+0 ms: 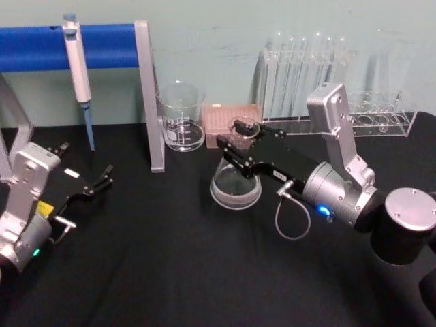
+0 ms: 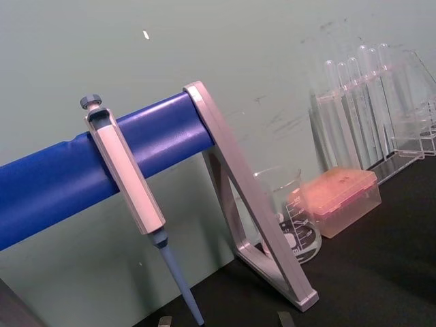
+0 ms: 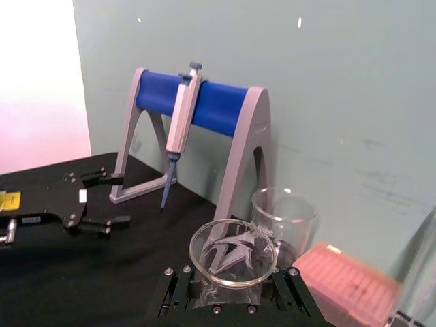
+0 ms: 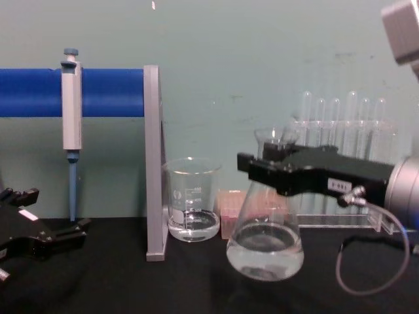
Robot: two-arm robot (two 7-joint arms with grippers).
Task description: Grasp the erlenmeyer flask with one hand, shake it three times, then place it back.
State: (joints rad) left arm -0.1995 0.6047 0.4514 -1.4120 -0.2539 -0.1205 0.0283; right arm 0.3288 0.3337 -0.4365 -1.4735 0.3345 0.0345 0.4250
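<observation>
Black and flat-jawed, the right pincer point(image 1: 233, 136) on its silver-grey wrist pinches the narrow neck of the clear glass conical erlenmeyer flask point(image 1: 235, 185), one jaw on either side just below the flared rim. The flask sits near the middle of the black surface point(image 1: 170, 259), a little clear liquid pooled in its wide base. From the chest view the base looks slightly tilted, and I cannot tell whether it touches the surface. Just behind it stand a straight-sided glass beaker point(image 1: 182, 119) and a pink plastic box point(image 1: 228, 117). The left pincer point(image 1: 103, 180) rests low at the left, jaws spread around nothing, well apart from the flask.
</observation>
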